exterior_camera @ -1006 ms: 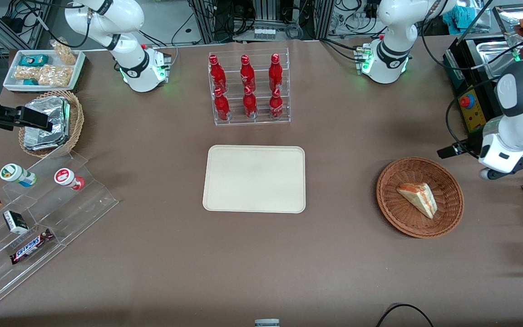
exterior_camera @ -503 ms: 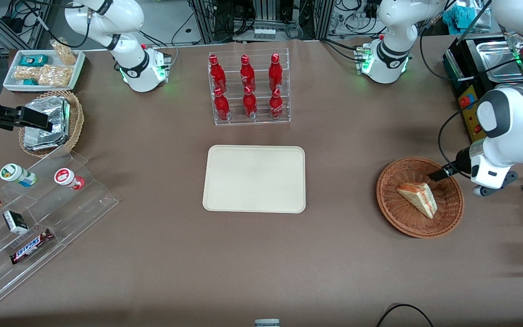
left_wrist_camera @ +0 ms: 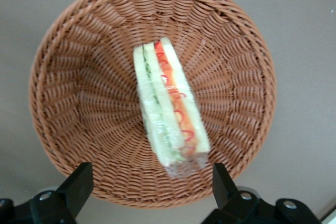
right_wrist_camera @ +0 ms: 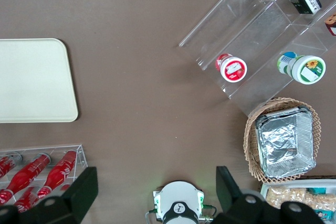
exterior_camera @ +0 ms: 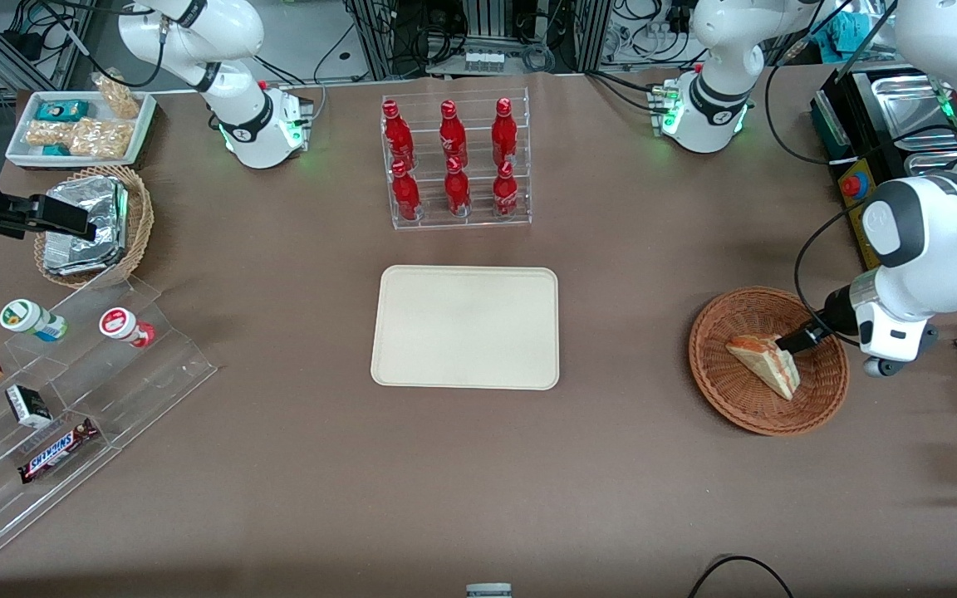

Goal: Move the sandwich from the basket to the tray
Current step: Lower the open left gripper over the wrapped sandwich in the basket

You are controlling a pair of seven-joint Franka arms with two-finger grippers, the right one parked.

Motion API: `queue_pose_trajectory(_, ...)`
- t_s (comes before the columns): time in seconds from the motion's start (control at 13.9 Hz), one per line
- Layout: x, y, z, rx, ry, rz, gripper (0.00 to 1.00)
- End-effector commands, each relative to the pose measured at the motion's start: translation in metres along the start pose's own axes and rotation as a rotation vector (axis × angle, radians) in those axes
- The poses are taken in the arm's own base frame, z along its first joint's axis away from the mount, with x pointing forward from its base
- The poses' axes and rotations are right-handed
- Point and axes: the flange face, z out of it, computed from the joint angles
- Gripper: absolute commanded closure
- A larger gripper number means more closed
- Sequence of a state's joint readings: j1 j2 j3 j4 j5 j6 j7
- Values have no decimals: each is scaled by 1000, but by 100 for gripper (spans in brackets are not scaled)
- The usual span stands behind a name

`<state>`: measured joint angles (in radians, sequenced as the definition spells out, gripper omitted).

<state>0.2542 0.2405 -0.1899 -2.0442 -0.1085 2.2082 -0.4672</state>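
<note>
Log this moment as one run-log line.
phase: reach | gripper: open, above basket | sandwich: in basket, ungrasped | tray: bare

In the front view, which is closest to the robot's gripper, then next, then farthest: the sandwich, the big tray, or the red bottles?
Gripper, open, hangs over the basket.
1. Sandwich, in the basket, under the gripper.
2. Tray, mid-table.
3. Red bottles, in their rack, farther from the camera than the tray.
</note>
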Motion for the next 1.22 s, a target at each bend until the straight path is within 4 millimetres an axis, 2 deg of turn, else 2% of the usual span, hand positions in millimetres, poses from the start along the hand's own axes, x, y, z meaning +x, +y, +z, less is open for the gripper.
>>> queue_pose_trajectory(0.0, 1, 21, 23, -3, -12, -42, 0)
queue_pose_trajectory(0.29, 2, 17, 46, 16, -46, -49, 0)
queue_pose_trajectory(0.72, 10, 7, 61, 27, -67, -65, 0)
queue_pose_trajectory(0.79, 10, 7, 67, 30, -76, -68, 7)
queue_pose_trajectory(0.93, 10, 7, 65, 30, -74, -62, 47)
queue_pose_trajectory(1.01, 10, 7, 64, 30, -72, -60, 63)
queue_pose_trajectory(1.08, 10, 7, 63, 29, -71, -60, 74)
queue_pose_trajectory(1.15, 10, 8, 62, 28, -70, -58, 78)
